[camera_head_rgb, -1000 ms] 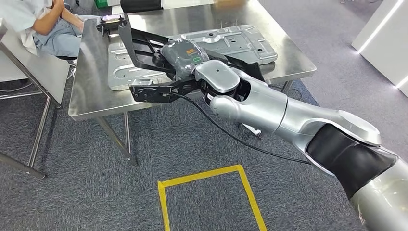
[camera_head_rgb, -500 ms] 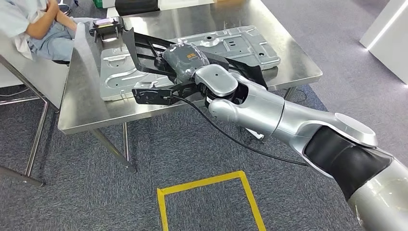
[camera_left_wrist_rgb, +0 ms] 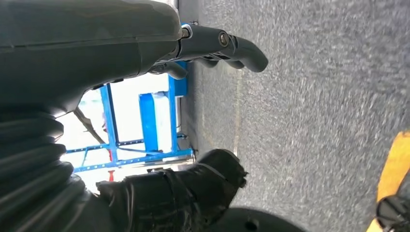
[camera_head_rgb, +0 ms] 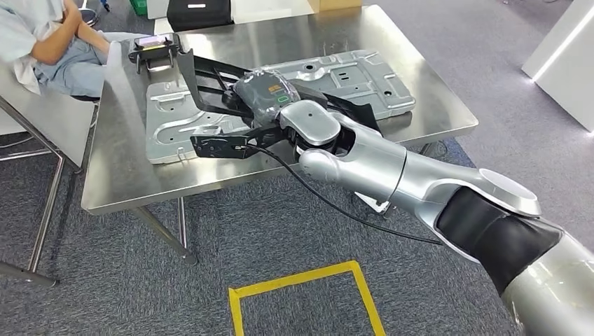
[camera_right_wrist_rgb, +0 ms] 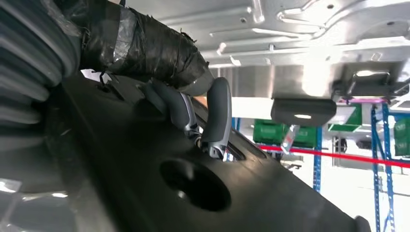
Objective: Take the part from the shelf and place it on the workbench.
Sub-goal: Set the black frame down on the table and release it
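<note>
The black part, a flat plastic piece with long arms and a round hole, is gripped by my right hand. It hangs just over the silver stamped panel lying on the steel workbench. In the right wrist view my fingers curl over the part's edge, with the panel close beyond. My left hand hangs over grey carpet, its fingers apart from the thumb and nothing in it.
A person sits at the bench's far left corner. A small black fixture stands on the bench near them. A yellow tape outline marks the carpet in front of the bench. A white cabinet stands at the right.
The camera has moved closer to the bench. My right hand with the black part now reaches further in from the bench's front edge, over the silver panel.
</note>
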You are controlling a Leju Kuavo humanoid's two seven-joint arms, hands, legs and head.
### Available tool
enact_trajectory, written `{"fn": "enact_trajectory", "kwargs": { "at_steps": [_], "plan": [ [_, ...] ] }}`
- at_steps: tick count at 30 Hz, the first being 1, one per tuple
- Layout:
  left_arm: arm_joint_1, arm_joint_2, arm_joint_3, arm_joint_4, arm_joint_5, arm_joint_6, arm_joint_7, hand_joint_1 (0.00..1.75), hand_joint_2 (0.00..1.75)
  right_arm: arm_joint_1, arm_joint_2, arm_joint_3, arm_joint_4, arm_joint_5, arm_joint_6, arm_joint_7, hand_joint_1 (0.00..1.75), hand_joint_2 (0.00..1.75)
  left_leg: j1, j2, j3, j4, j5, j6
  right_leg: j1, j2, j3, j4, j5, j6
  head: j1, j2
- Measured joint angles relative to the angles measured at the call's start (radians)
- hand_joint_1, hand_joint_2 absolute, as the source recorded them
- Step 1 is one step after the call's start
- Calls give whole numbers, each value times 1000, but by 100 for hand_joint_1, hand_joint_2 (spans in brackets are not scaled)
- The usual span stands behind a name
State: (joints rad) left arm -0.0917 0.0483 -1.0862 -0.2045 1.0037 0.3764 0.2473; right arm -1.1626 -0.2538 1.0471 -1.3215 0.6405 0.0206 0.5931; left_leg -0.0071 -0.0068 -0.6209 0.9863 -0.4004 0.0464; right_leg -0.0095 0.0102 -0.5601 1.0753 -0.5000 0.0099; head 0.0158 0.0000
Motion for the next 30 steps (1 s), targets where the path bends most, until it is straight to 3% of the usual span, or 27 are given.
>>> {"fn": "enact_trajectory", "kwargs": {
  "at_steps": [3, 5, 6, 8, 10, 15, 17, 19, 21, 22, 25, 26, 27, 30],
  "plan": [
    [-2, -1, 0, 0, -1, 0, 0, 0, 175, -1, 0, 0, 5, 6, 0, -2, 175, 175, 3, 0, 22, -3, -14, 5, -2, -2, -103, 158, -52, 10, 2, 0],
    [-3, -2, 0, 0, -1, 0, 0, 0, 175, 8, 0, 0, 8, 7, 0, -2, 175, 175, 5, -3, 37, 0, -32, 3, -7, -3, -160, 209, -68, 18, 2, 0],
    [-3, -3, 0, 0, -2, -1, 0, 0, 175, 12, 0, 0, 10, 7, 1, -3, 175, 175, 6, -5, 47, 4, -42, 0, -10, -4, -166, 187, -49, 22, 3, 0],
    [0, -4, 0, 0, -1, -1, 0, 0, 175, 13, 0, 0, 14, 9, 2, -3, 175, 175, 10, -8, 65, 15, -68, -9, -17, -7, -143, 74, 42, 28, 3, 0],
    [1, -6, 0, 0, -1, -1, -2, 0, 175, 12, 0, 0, 18, 12, 5, -4, 175, 175, 11, -10, 75, 29, -92, -22, -16, -9, -121, -11, 93, 22, 2, 0],
    [-1, -6, 0, 0, 0, -3, -6, 0, 175, 13, 0, 0, 21, 13, 10, -4, 175, 175, 10, -10, 78, 50, -110, -45, -14, -6, -104, -24, 90, -10, -2, 0],
    [-1, -8, 0, 0, 1, -4, -6, 0, 175, 9, 0, -1, 22, 14, 11, -5, 175, 175, 13, -5, 34, 127, -124, -53, -18, -5, -90, -29, 85, -19, -4, 0],
    [-2, -9, 0, 0, 2, -4, -6, 0, 175, 6, 0, -1, 24, 14, 14, -7, 175, 175, 15, -1, -47, 250, -161, -61, -17, -3, -76, -33, 74, -24, -6, 0],
    [-3, -9, 0, 0, 2, -4, -5, 0, 175, 10, 0, -1, 26, 14, 16, -9, 175, 175, 16, 0, -110, 316, -183, -62, -15, -2, -57, -33, 58, -25, -6, 0],
    [-2, -9, 0, 0, 3, -5, -5, 0, 175, 12, 1, -1, 27, 14, 16, -9, 175, 175, 15, 0, -120, 302, -168, -59, -13, -1, -45, -33, 49, -24, -6, 0],
    [3, -7, 0, 0, 3, -6, -4, 0, 175, 11, 4, -1, 28, 14, 17, -12, 175, 175, 4, 0, -81, 123, -32, -30, -6, 1, -5, -36, 21, -22, -6, 0],
    [4, -6, 0, 0, 3, -6, -4, 0, 175, 9, 6, -1, 29, 14, 17, -12, 175, 175, -1, -1, -65, 73, -7, -21, -5, 3, 3, -38, 13, -18, -6, 0],
    [3, -5, 0, 0, 3, -6, -4, 0, 175, 9, 8, -1, 30, 14, 18, -13, 175, 175, -5, -1, -55, 43, 6, -13, -4, 4, 10, -39, 9, -13, -6, 0],
    [1, -4, 0, 0, 3, -6, -3, 0, 175, 10, 9, -1, 32, 14, 18, -13, 175, 175, -5, -2, -25, 14, 1, -3, -2, 3, 25, -33, 6, 2, -4, 0]
  ]
}}
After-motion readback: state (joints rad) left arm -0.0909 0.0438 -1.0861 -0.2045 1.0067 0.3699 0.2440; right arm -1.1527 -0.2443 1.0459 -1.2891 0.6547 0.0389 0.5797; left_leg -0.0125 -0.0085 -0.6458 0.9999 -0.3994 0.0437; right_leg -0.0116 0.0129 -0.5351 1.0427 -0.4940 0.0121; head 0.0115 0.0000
